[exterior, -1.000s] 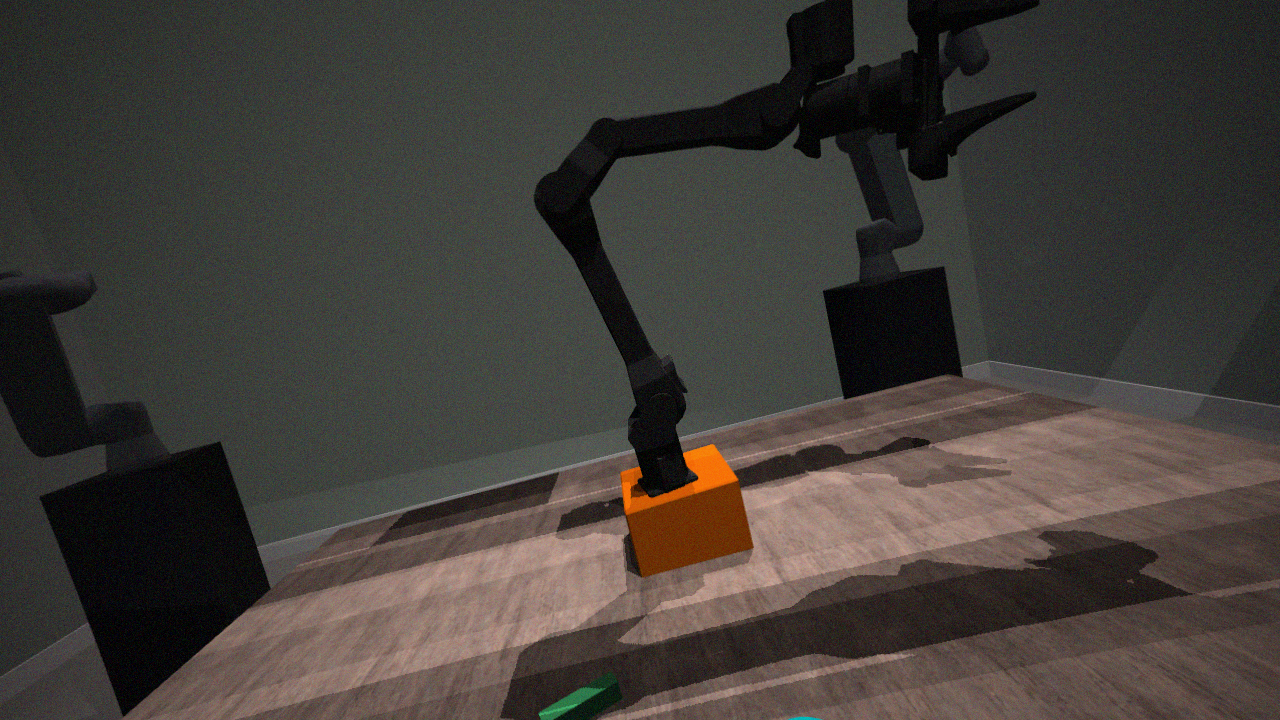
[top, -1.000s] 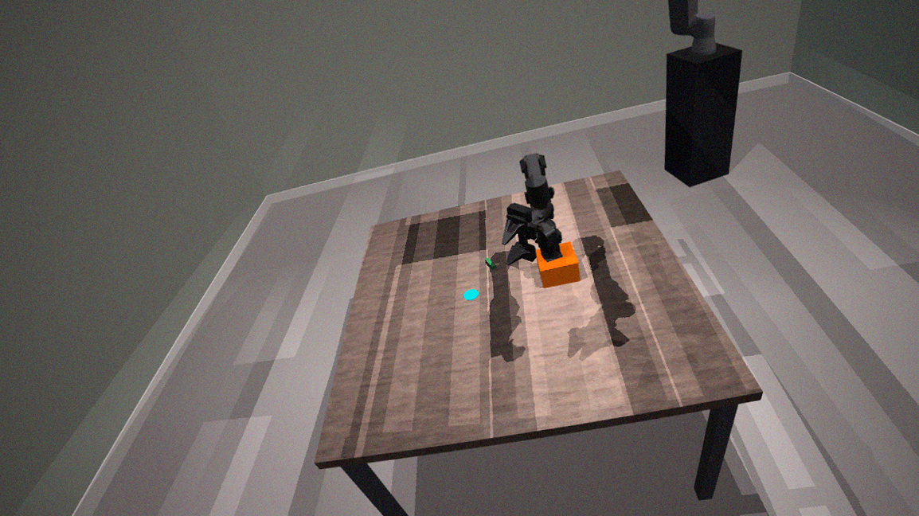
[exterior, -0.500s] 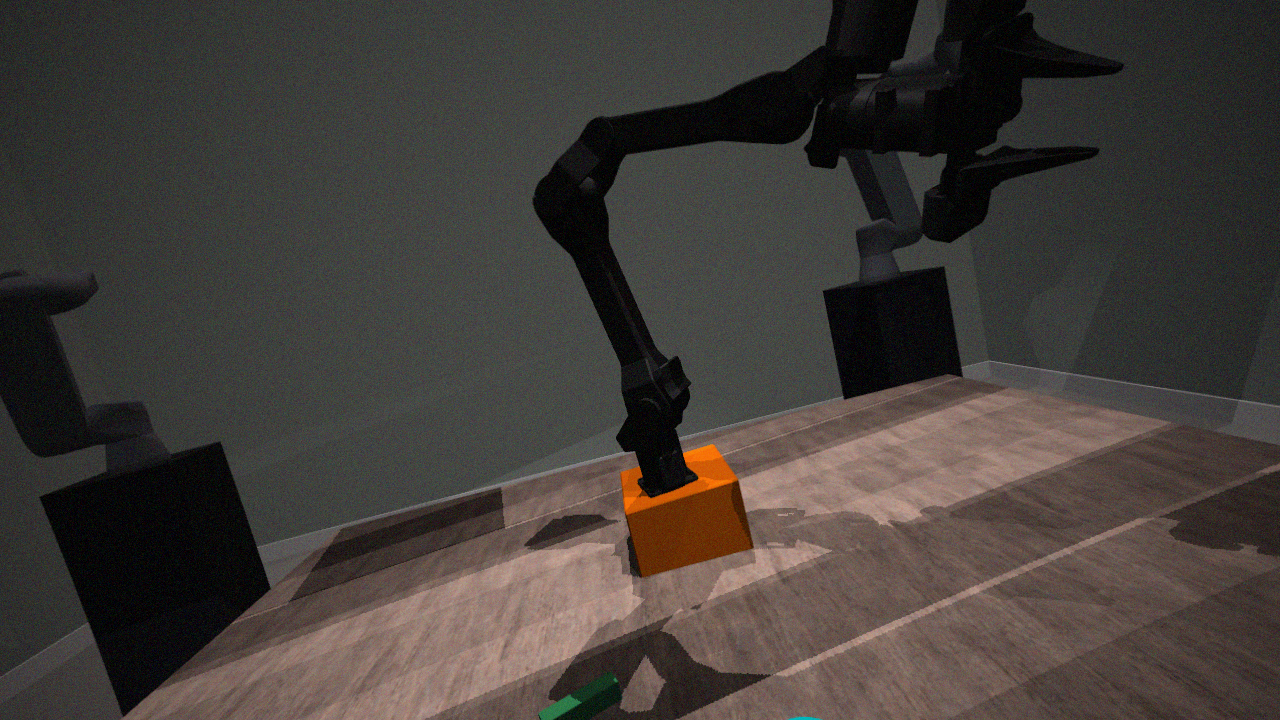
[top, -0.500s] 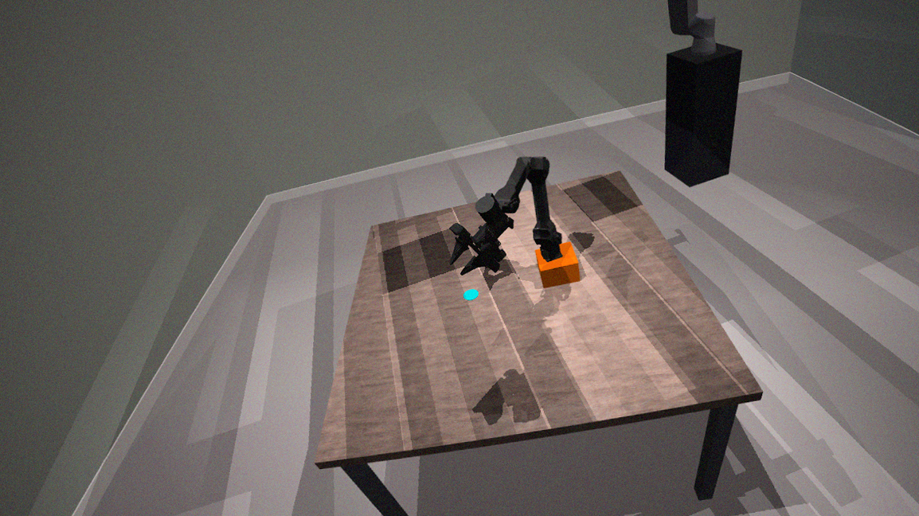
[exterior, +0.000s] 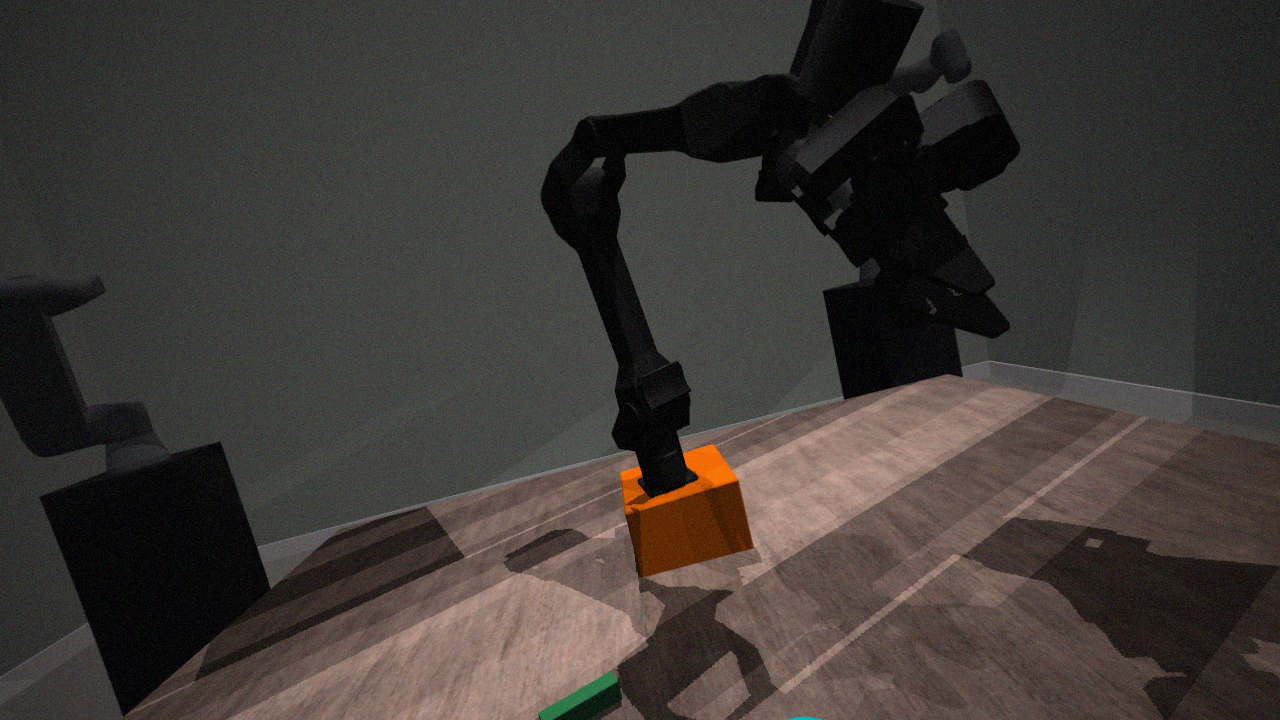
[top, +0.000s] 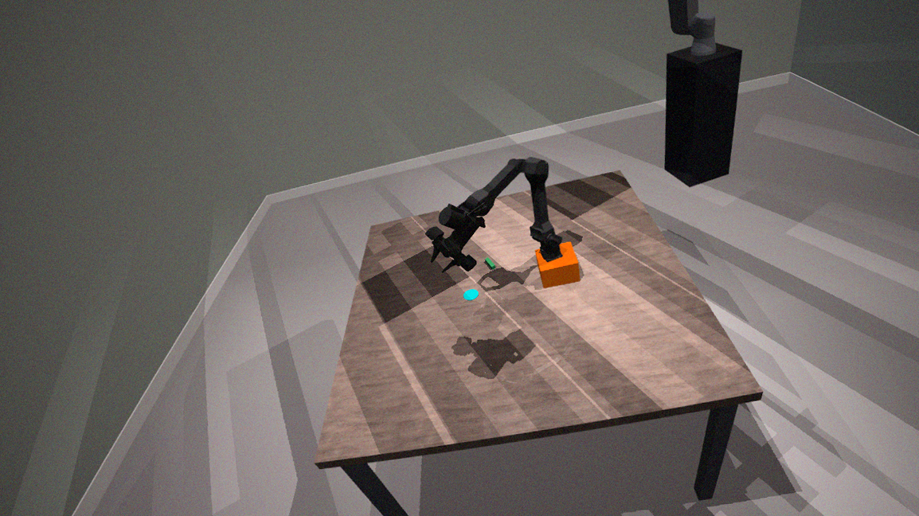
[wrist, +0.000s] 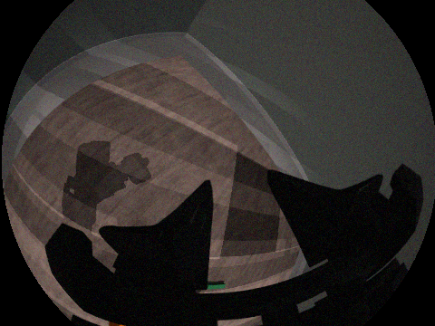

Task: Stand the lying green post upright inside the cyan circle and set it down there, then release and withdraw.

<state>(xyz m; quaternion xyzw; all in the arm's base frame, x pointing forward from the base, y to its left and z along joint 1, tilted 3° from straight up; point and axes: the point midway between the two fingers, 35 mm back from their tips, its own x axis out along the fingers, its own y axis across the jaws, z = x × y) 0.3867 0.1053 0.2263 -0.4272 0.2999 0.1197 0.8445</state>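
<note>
Descending off-line, the half-parted, unladen claw may nudge the green post lying flat on the bench

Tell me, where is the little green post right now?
In the top view the green post lies flat on the table, between the robot's hand and the orange block, a bit behind the cyan circle.

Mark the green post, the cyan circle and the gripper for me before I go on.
green post [top: 490,262], top view, middle of its lying body.
cyan circle [top: 470,294], top view, centre of the disc.
gripper [top: 451,263], top view, between the fingertips, above the table.
</note>
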